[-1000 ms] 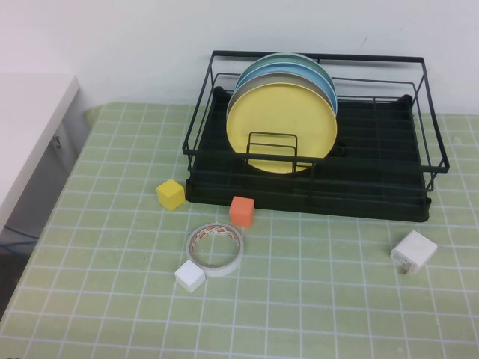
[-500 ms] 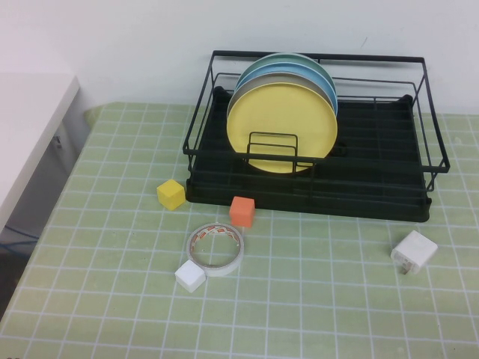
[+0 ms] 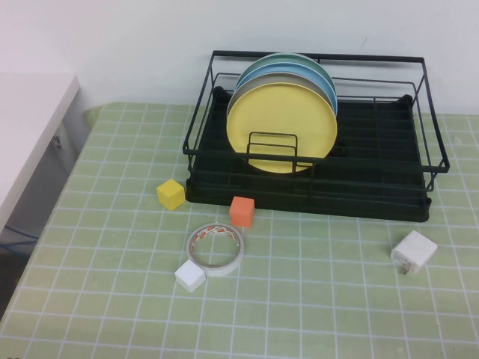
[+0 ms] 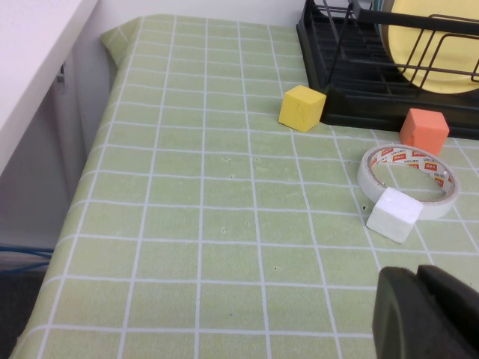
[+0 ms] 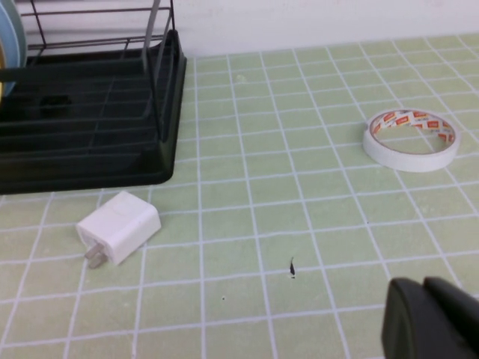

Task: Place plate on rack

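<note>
Several plates stand upright in the black wire rack (image 3: 314,142) at upper centre — the yellow plate (image 3: 282,128) frontmost. Left gripper (image 4: 428,313) and right gripper (image 5: 432,314) show only as dark tips over the mat — both are shut.

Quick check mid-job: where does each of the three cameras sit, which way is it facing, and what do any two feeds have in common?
High view: raised on the robot's side, angled down at the rack holding the yellow plate; neither arm shows.
Left wrist view: low over the table, facing the yellow cube and tape roll; left gripper at the edge.
Right wrist view: low, facing the white charger; right gripper at the edge.
Shared: both wrist views show the rack.
</note>
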Motion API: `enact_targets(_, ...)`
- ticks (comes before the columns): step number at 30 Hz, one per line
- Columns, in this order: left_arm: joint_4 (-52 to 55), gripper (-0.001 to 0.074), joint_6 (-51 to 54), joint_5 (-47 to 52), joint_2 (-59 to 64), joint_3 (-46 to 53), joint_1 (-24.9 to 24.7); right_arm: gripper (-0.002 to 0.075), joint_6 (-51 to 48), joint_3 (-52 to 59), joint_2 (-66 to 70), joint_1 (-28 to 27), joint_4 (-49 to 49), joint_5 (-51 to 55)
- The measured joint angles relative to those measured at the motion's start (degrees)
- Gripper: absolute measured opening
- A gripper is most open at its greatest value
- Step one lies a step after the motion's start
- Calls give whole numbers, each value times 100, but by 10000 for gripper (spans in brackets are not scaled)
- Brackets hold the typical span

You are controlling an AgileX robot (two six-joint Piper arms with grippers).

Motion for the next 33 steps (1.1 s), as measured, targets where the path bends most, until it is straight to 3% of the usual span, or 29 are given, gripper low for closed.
enact_targets(9,0,-1,0,0,0,0,0,0,0,0,0,217,-613,0)
enact_targets(28,0,-1,0,0,0,0,0,0,0,0,0,256,-651,0)
enact_targets(33,12,-1,0,9,0,0,313,0,0,0,0,256,-651,0)
